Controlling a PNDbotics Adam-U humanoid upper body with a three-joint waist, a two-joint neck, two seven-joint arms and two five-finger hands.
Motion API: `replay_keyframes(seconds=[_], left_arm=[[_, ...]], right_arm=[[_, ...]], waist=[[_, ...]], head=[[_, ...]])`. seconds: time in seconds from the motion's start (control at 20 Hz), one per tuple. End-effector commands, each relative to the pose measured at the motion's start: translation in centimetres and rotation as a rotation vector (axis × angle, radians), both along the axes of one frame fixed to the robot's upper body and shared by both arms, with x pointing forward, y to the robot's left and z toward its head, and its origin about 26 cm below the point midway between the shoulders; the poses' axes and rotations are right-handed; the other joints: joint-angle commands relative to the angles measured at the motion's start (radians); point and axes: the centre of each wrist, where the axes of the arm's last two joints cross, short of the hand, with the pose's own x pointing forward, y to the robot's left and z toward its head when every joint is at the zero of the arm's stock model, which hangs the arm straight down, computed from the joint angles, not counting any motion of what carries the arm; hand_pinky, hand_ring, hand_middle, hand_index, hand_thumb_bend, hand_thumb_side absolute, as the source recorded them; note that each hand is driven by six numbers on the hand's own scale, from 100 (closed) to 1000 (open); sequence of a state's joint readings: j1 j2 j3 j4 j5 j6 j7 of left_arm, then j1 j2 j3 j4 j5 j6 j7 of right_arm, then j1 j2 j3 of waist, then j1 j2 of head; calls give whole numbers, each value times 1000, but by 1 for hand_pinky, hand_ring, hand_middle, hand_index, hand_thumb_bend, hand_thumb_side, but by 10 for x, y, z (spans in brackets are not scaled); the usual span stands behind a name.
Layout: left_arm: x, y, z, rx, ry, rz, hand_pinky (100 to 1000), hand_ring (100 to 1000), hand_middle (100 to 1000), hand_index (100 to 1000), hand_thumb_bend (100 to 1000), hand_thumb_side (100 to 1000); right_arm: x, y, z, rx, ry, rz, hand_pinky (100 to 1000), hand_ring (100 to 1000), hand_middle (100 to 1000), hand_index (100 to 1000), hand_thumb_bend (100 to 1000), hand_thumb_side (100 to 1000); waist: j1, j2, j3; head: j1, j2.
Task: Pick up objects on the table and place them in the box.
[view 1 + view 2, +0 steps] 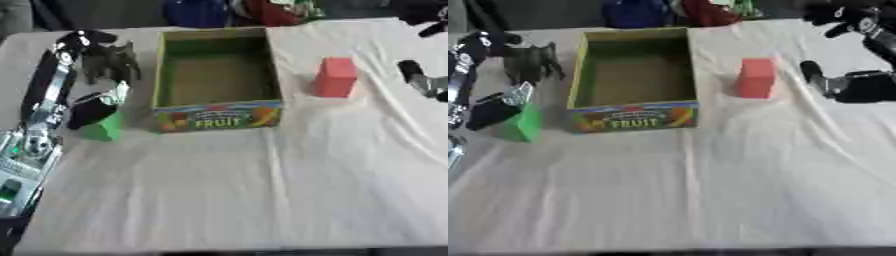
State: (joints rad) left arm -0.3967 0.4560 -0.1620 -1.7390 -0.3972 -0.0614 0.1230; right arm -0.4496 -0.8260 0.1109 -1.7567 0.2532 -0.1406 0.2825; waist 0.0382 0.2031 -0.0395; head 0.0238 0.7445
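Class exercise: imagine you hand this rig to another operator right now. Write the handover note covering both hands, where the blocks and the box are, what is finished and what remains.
Left hand: raised near the green block, left of the box; its fingers are open, not closed on the block.
Right hand: at the right edge, apart from the red block, holding nothing that shows.
Fruit box: open, mid-table, nothing visible inside.
Red block: upright on the cloth, right of the box.
Done: nothing is boxed yet.
Left: put the green block in the box, then the red one.
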Motion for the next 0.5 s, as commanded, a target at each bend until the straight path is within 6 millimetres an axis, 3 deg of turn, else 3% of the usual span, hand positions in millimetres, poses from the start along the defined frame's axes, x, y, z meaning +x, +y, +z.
replay_keyframes(seconds=[0.05, 0.5], left_arm=[[0, 4, 10, 17, -25, 3, 794, 707, 728, 804, 205, 193], [-1, 11, 17, 70, -18, 14, 794, 713, 734, 805, 223, 201]], right_arm=[[-1, -4, 14, -15, -32, -7, 804, 894, 866, 993, 152, 273], [-1, -5, 13, -14, -28, -10, 803, 894, 866, 993, 146, 275]], waist=[[-2, -18, -2], [-1, -23, 1]], head=[[3, -12], [4, -14]])
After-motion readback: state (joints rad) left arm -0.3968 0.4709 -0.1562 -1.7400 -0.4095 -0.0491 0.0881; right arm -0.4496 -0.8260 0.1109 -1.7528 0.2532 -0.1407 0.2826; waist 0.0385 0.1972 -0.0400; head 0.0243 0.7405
